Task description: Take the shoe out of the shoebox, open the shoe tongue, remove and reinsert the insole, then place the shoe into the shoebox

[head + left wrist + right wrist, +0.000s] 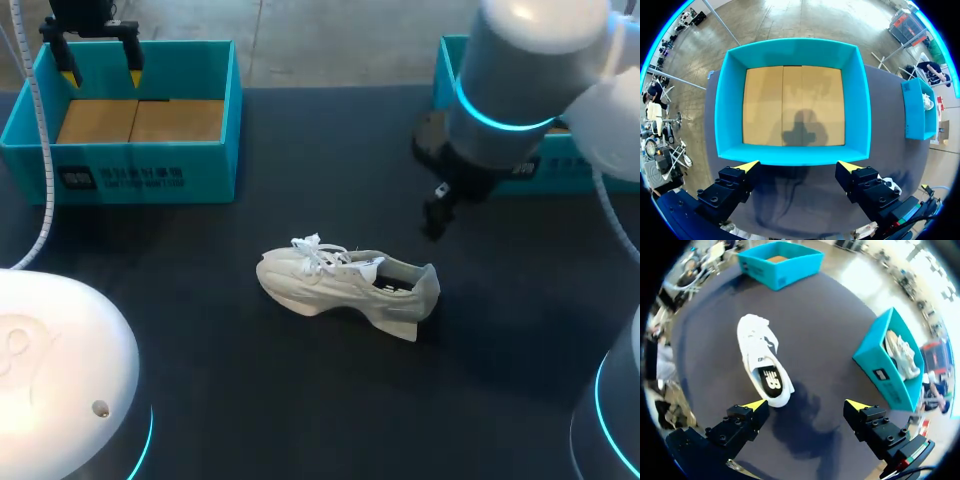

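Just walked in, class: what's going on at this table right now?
The white lace-up shoe sits on the dark table, held by nothing. The left end effector hangs open over the empty teal shoebox. The right end effector hangs open above the table beside the shoe's heel.

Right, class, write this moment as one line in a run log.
shoe: on table | left jaws: open over empty box | right jaws: open, empty, near shoe's heel

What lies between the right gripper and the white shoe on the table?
Nothing: in the right wrist view, only bare dark table separates the open right gripper from the heel of the shoe.
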